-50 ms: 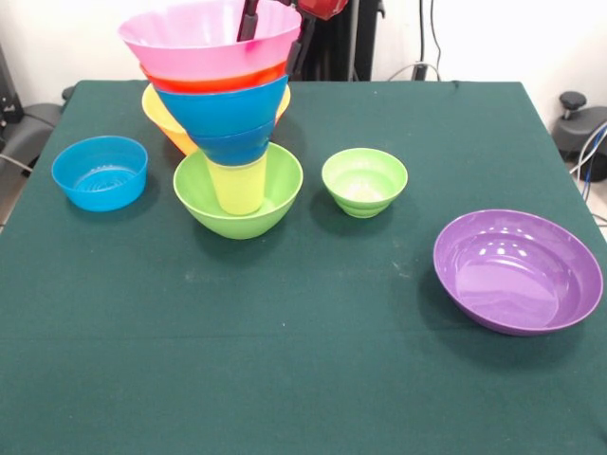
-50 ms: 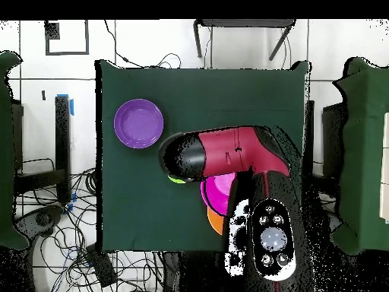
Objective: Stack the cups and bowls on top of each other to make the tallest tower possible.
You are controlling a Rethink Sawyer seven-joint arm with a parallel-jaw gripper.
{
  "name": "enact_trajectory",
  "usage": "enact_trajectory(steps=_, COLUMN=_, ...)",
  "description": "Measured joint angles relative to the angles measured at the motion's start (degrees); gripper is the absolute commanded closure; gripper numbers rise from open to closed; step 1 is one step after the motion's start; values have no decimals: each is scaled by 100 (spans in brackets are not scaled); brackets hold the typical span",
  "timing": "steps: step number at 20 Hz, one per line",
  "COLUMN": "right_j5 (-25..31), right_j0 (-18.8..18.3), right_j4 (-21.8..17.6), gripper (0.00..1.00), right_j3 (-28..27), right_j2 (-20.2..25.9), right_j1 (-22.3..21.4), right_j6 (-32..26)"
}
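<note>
arm (image 2: 228, 152): your red-and-black arm reaches out from the base and bends across the table, its black end toward the middle | gripper (image 1: 249, 24): comes down from the top edge in the front view, a dark finger showing below the red wrist | jaws: you cannot tell how they stand

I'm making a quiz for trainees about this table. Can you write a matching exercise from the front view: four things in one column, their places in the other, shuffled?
Things:
1. purple bowl
2. yellow tumbler
3. pink bowl
4. light-blue bowl

Places:
A. top of the tower
B. alone, left of the tower
C. standing in the large green bowl
D. alone, at the right, nearest the camera

Pairs: 1-D, 2-C, 3-A, 4-B
</note>
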Motion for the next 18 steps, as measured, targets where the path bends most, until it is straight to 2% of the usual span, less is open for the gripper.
enact_trajectory(steps=18, right_j5=-222, right_j0=-98, right_j4=-1, gripper=0, right_j3=-78, right_j2=299, right_j1=183, right_j6=0)
